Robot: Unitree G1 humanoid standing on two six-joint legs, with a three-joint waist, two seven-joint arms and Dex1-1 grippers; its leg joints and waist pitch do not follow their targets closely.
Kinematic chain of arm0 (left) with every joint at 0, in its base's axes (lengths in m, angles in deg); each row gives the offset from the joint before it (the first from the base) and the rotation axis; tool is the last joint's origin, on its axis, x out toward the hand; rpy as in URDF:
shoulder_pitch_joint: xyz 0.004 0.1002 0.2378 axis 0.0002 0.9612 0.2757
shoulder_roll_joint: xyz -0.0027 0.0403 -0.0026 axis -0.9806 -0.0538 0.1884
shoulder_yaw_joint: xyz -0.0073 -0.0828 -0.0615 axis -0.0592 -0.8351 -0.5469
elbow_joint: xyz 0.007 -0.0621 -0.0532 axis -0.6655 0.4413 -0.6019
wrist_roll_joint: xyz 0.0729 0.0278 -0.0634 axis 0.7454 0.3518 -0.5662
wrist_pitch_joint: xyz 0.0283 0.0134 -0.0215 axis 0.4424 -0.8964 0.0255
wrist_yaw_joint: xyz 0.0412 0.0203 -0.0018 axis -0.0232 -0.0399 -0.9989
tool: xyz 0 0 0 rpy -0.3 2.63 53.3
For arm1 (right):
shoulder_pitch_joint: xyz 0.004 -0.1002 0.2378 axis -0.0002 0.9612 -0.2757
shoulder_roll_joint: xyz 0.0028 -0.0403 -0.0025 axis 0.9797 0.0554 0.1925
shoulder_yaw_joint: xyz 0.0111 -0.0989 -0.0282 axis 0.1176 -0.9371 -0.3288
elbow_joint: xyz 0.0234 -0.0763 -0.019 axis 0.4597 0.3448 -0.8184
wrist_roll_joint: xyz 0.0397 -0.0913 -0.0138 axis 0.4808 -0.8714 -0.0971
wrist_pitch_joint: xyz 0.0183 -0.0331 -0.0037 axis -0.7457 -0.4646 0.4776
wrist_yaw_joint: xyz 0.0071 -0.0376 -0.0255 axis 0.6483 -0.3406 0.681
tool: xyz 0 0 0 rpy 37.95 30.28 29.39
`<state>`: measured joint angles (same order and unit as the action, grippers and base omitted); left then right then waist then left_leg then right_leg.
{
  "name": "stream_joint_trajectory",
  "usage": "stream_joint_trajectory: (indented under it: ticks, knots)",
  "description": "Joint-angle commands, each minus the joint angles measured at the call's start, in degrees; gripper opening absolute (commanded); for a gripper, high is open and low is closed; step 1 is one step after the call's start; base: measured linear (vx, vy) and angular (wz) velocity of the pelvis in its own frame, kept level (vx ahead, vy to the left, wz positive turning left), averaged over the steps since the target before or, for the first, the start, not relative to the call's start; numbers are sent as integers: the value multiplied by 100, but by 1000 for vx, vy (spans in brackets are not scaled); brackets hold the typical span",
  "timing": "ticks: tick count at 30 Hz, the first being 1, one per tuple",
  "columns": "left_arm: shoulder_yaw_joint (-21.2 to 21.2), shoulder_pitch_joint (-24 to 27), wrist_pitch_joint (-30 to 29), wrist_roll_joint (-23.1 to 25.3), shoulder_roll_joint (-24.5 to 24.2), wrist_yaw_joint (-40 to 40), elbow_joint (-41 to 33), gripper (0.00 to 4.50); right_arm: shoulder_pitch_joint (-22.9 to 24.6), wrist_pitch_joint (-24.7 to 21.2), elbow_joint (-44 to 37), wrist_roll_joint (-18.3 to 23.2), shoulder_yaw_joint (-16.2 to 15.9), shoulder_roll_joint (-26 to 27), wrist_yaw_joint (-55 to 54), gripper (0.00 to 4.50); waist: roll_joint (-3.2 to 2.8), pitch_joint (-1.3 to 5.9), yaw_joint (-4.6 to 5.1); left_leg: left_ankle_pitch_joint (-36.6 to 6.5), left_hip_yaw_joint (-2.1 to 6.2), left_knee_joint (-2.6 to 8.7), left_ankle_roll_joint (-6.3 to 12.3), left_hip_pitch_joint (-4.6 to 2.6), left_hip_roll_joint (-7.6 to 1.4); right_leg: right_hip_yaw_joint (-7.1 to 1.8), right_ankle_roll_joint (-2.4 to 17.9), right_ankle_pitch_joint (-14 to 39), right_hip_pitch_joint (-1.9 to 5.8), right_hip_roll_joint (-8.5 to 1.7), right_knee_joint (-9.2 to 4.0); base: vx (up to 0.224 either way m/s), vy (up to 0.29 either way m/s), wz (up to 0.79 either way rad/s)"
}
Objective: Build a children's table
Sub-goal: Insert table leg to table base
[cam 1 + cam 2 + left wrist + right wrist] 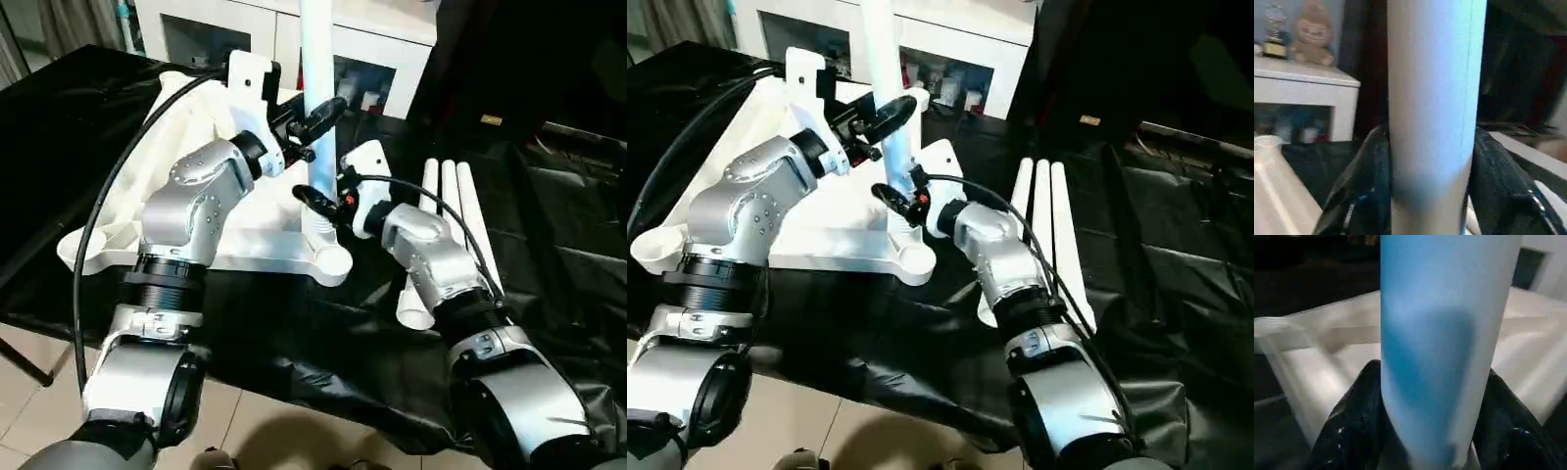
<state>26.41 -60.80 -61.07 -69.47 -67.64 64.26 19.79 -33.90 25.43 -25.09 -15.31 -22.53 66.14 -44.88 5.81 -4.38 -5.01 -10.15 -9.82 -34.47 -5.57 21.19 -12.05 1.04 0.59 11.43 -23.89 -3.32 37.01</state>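
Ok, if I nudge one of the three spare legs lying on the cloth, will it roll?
Probably. The spare legs are smooth round tubes, so one likely rolls sideways; being tapered, it may curve. They lie side by side, so neighbours could block it. They look rigid, probably light.

The white top (186, 147) lies underside up, ribs showing, by the left gripper (326, 111). One white leg (316, 59) stands upright in its near corner socket (328, 257), between both grippers' fingers, the right gripper (315, 199) lower. Three more legs (446, 220) lie side by side just beyond the right gripper's outer side.
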Motion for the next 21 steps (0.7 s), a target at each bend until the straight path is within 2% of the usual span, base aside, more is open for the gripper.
stream_joint_trajectory:
  ticks: [1, 2, 3, 4, 5, 6, 7, 8, 9, 10, 11, 12, 13, 15, 17, 18, 19, 21]
  knots:
    - [58, 94, -449, -401, 2, 446, -209, 260, 56, -197, -327, 254, 19, -136, 508, 189, -40, 498, -3, -246, -68, 316, 282, -66, -25, -162, 1380, -544, 416, -294, -289, 0, 0, 0]
    - [162, 197, -482, -547, -87, 873, -335, 272, 145, -377, -550, 405, -36, -238, 892, 189, -58, 500, -7, -196, -58, 317, 316, -57, -30, -157, 1438, -609, 411, -295, -284, 0, 0, 0]
    - [192, 253, -464, -610, -121, 1048, -399, 291, 201, -466, -679, 480, -78, -307, 1105, 189, -63, 491, -12, -237, -56, 329, 335, -58, -42, -154, 1471, -569, 409, -302, -298, 0, 0, 0]
    - [197, 307, -456, -683, -142, 1188, -456, 291, 267, -558, -822, 560, -126, -390, 1338, 189, -76, 487, -11, -353, -58, 335, 314, -67, -31, -152, 1466, -466, 416, -291, -322, 0, 0, 0]
    - [109, 298, -515, -804, -131, 1234, -444, 296, 323, -678, -950, 648, -167, -485, 1553, 189, -128, 487, -16, -403, -53, 335, 292, -73, -40, -158, 1476, -462, 412, -297, -311, 0, 0, 0]
    - [3, 274, -637, -1001, -149, 1379, -436, 296, 401, -841, -1126, 765, -223, -626, 1842, 189, -105, 492, -10, -464, -58, 334, 265, -85, -51, -155, 1490, -411, 394, -301, -325, 0, 0, 0]
    - [31, 269, -784, -1114, -239, 1600, -475, 299, 452, -918, -1228, 802, -268, -733, 2013, 189, -127, 492, -15, -515, -61, 336, 258, -99, -42, -155, 1502, -377, 398, -289, -334, 0, 0, 0]
    - [36, 268, -797, -1121, -250, 1622, -478, 299, 457, -928, -1239, 806, -273, -744, 2029, 189, -125, 486, -28, -534, -57, 339, 247, -97, -48, -152, 1496, -330, 391, -298, -336, 0, 0, 0]
    - [119, 247, -1009, -1221, -404, 1926, -508, 299, 539, -1063, -1410, 853, -362, -912, 2272, 189, -174, 473, -7, -668, -43, 359, 172, -85, -43, -147, 1459, -139, 393, -294, -352, 0, 0, 0]
    - [161, 223, -1128, -1246, -478, 2052, -491, 299, 578, -1116, -1484, 856, -388, -974, 2368, 189, -194, 474, -7, -757, -35, 360, 109, -102, -48, -149, 1428, 14, 390, -298, -359, 0, 0, 0]
    - [161, 223, -1128, -1246, -478, 2052, -491, 299, 578, -1116, -1484, 856, -388, -974, 2368, 189, -176, 469, 1, -799, -40, 363, 86, -100, -46, -149, 1413, 83, 387, -297, -375, 0, 0, 0]
    - [208, 156, -1180, -1199, -548, 2160, -393, 281, 618, -1157, -1556, 852, -377, -1007, 2392, 189, -281, 472, -4, -906, -25, 366, -24, -114, -44, -152, 1388, 247, 379, -305, -379, 0, 0, 0]
    - [208, 156, -1180, -1199, -548, 2160, -393, 281, 618, -1157, -1556, 852, -377, -1007, 2392, 189, -246, 470, 9, -942, -33, 371, -34, -121, -53, -149, 1385, 270, 367, -303, -405, 0, 0, 0]
    - [138, 58, -1292, -1251, -554, 2161, -274, 270, 651, -1226, -1648, 866, -303, -1007, 2325, 189, -266, 481, 10, -923, -25, 363, -65, -109, -43, -149, 1407, 231, 384, -302, -384, 0, 0, 0]
    - [65, 0, -1326, -1304, -530, 2128, -210, 262, 667, -1266, -1694, 881, -265, -1003, 2287, 189, -244, 475, 14, -869, -29, 361, -51, -92, -25, -149, 1402, 208, 392, -288, -397, 0, 0, 0]
    - [-72, -90, -1387, -1435, -470, 2052, -120, 228, 709, -1348, -1794, 929, -228, -1012, 2259, 189, -295, 474, 9, -880, -27, 357, -63, -94, -22, -152, 1409, 226, 390, -292, -396, 0, 0, 0]
    - [-107, -122, -1407, -1480, -462, 2033, -89, 228, 733, -1409, -1859, 969, -228, -1030, 2260, 189, -276, 486, 2, -850, -25, 350, -65, -90, -25, -152, 1429, 163, 401, -293, -389, 0, 0, 0]
    - [-107, -151, -1446, -1524, -467, 2052, -49, 220, 777, -1471, -1960, 999, -251, -1059, 2268, 189, -289, 491, 4, -806, -20, 355, -32, -88, -26, -146, 1449, 42, 403, -284, -382, 0, 0, 0]
